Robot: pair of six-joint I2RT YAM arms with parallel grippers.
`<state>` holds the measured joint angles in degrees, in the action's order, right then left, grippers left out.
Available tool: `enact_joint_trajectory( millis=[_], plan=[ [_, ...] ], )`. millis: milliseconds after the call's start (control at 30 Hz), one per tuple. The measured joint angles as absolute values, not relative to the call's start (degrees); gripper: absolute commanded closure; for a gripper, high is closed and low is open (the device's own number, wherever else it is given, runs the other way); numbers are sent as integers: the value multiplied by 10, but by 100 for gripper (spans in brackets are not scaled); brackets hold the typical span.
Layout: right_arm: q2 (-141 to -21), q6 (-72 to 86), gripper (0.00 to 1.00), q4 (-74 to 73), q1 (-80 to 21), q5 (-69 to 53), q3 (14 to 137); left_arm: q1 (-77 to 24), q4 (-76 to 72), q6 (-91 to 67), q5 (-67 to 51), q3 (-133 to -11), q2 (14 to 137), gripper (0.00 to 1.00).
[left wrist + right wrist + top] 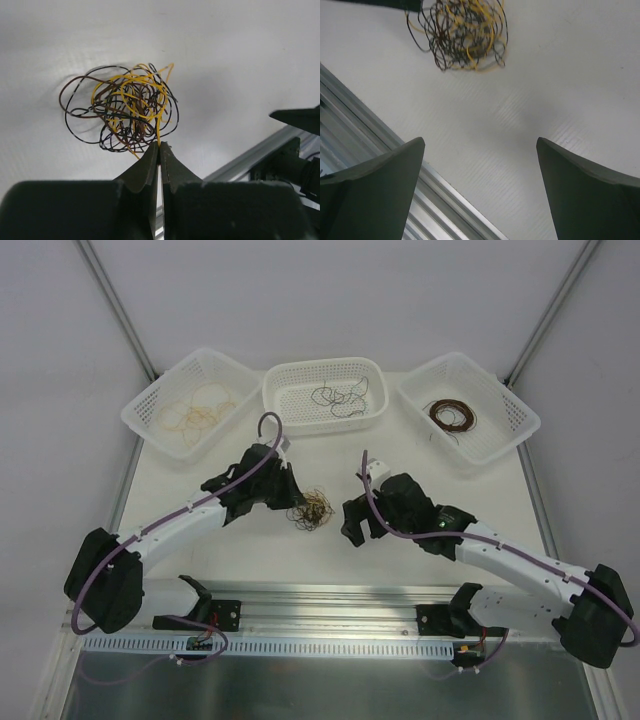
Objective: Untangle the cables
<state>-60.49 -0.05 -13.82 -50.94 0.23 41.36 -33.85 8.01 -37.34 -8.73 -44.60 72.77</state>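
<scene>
Cables [312,510]: mixed yellow/black/brown tangle hanging from L tool, centre, betw. both arms. L tool [159,146] clenched, tips pinching yellow strand at tangle's 6 o'clock edge in its wrist view. R tool [480,142] released, jaws wide, over bare tabletop; tangle at its 12 o'clock, apart. Top view: R tool at 3 o'clock of tangle. Far edge: L basket [155,438] w/ yellow-tan wires [197,412], mid basket [325,425] w/ black wires [340,397], R basket [510,443] w/ brown wires [452,416].

Glossy cables [125,107] above a matt, faintly ribbed white table [225,60]; its edge rail [440,210] is brushed metal.
</scene>
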Motion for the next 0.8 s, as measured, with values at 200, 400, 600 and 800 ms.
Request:
enact_joint_trajectory(
  millis=[200, 400, 600, 800],
  plan=[
    [-620, 31, 4, -90, -498, 13, 413, -404, 79, -376, -86, -484, 733, 100],
    [-639, 78, 9, -15, -482, 13, 391, -421, 79, -380, -84, -495, 738, 100],
    [-702, 120, 16, 45, -480, 17, 371, -439, 80, -386, -82, -498, 759, 100],
    [-782, 149, 30, 105, -479, 22, 352, -454, 75, -400, -71, -489, 757, 100]
  ],
)
